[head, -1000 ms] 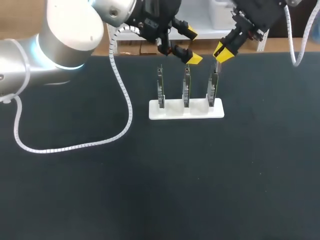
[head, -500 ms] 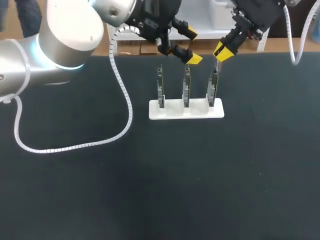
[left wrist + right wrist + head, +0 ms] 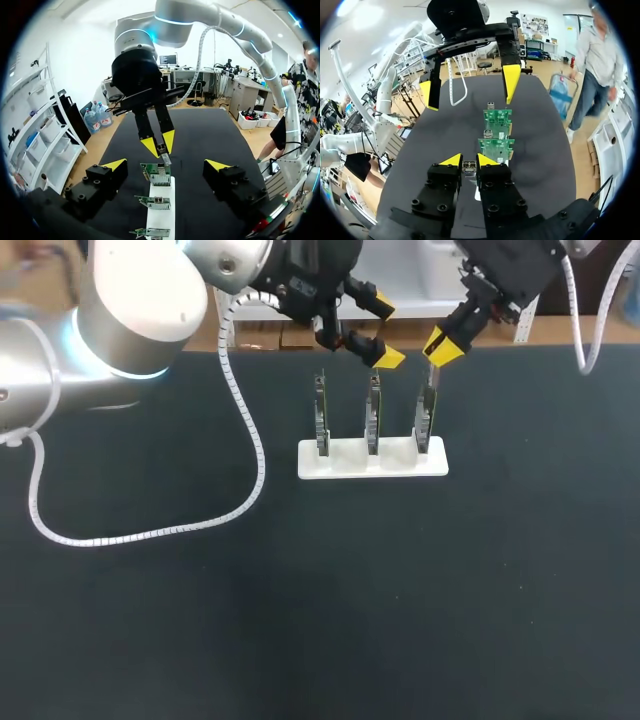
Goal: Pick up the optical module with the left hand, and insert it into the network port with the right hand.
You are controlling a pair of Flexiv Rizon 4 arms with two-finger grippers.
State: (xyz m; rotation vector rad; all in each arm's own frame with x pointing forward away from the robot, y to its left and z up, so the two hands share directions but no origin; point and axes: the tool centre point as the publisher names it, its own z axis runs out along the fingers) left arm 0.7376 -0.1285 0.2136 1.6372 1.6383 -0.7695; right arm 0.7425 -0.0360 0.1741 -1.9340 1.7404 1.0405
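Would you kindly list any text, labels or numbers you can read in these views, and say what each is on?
No text can be read.
On the circuit boards: markings too small to read.
On the optical module in the right gripper: nothing legible.
On the white holder: none.

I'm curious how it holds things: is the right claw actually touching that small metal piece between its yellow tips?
Touching. The right wrist view shows the optical module pinched between both yellow tips of the right gripper, with no gap on either side.

right jaws clamp optical module point(image 3: 468, 165) | circuit boards point(image 3: 495, 145) just ahead | left jaws spread beyond
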